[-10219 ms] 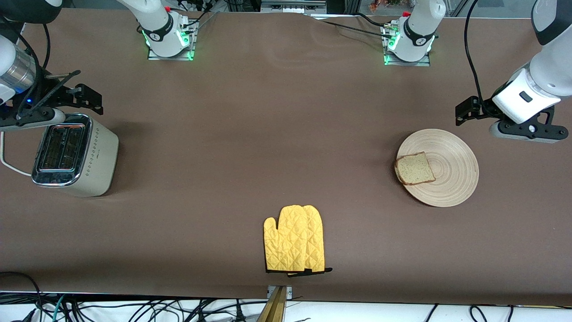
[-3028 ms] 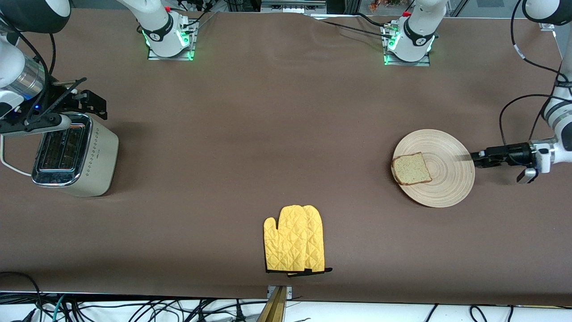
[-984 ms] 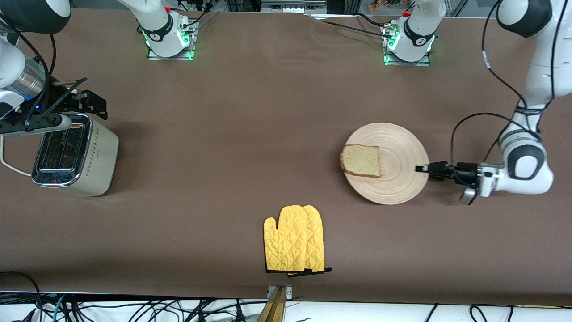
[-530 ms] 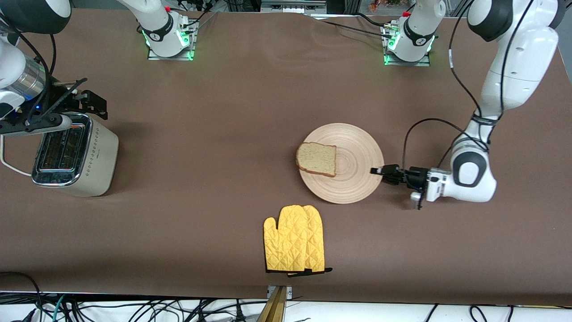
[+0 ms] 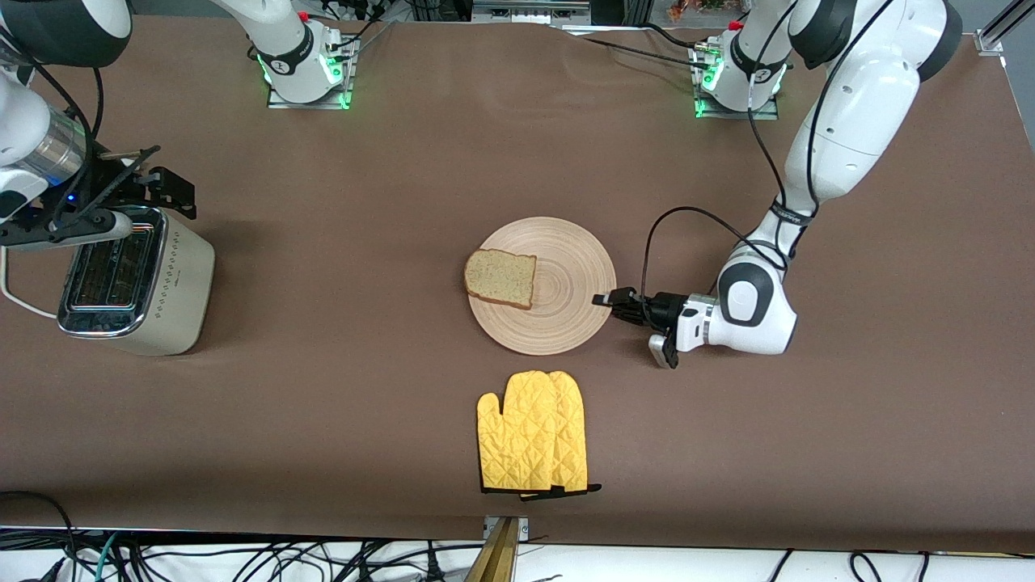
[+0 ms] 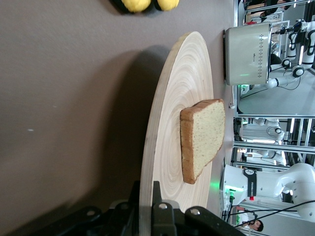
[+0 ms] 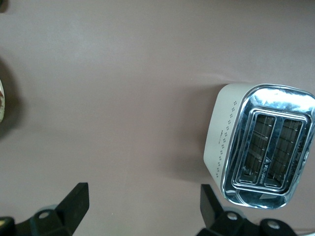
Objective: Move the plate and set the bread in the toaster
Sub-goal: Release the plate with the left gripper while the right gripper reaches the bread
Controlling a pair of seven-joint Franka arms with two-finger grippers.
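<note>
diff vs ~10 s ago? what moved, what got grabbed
The left gripper came down, clamped the plate at its rim and dragged it, bread aboard, toward the right arm's end. Right gripper still over the toaster; yellow mitt unmoved.

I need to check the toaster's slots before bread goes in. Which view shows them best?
The right wrist view: it looks straight down into both slots of the toaster. The front view shows it whole, the right gripper overlapping its top. The left wrist view shows only its patterned side.
</note>
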